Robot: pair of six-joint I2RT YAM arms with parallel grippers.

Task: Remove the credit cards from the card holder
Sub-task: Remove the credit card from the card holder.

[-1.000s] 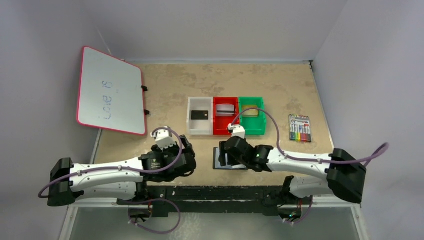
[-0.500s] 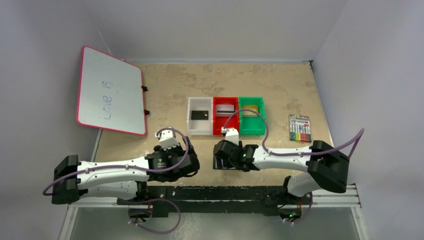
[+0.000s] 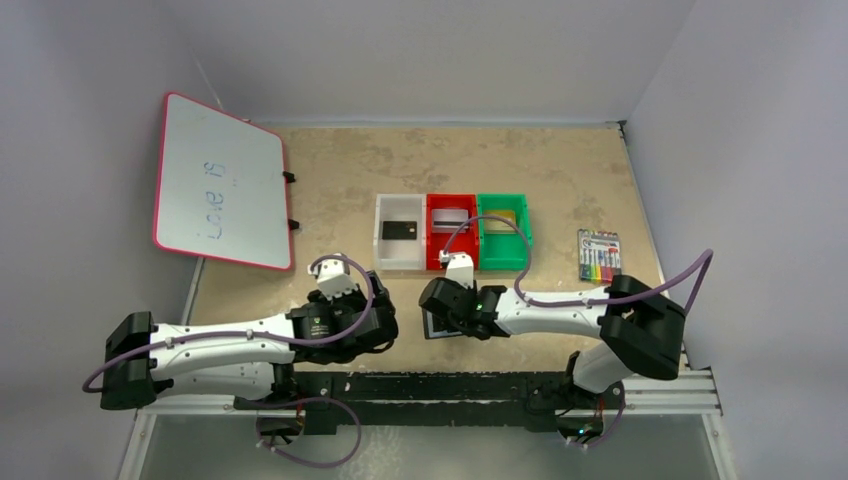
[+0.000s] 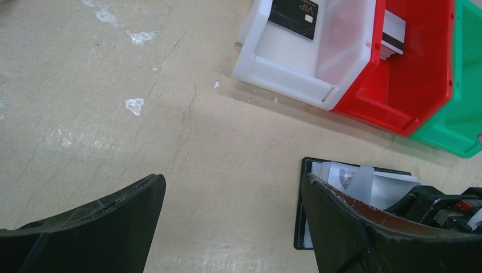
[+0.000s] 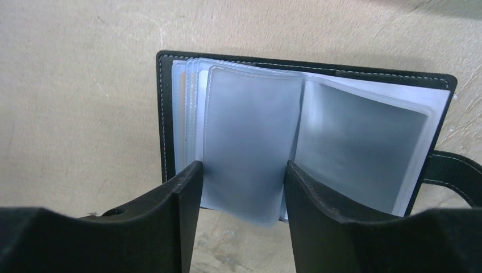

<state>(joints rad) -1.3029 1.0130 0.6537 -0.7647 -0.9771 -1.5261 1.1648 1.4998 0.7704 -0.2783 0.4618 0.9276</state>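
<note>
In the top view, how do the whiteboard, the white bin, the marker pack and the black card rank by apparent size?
Largest to smallest:
1. whiteboard
2. white bin
3. marker pack, only slightly smaller than the bin
4. black card, lying inside the white bin

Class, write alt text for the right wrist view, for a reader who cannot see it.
An open black card holder lies on a tan table, its clear sleeves fanned. The right gripper's black jaws stand apart, flanking the foremost sleeve; a strap sticks out at right.
</note>
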